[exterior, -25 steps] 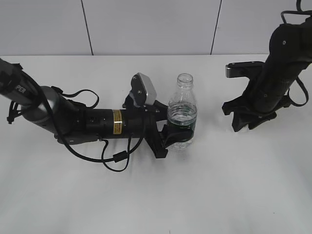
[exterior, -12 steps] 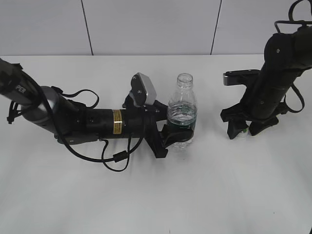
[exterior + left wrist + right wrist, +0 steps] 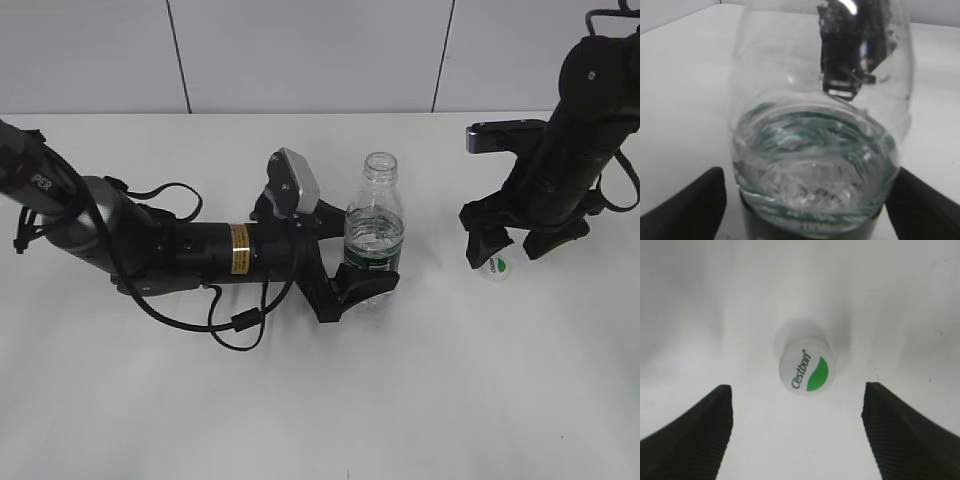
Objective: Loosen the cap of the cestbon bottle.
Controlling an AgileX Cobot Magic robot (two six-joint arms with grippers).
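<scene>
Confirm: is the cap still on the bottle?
Off. The bottle neck is open; the cap sits on the table below the open right hand.
</scene>
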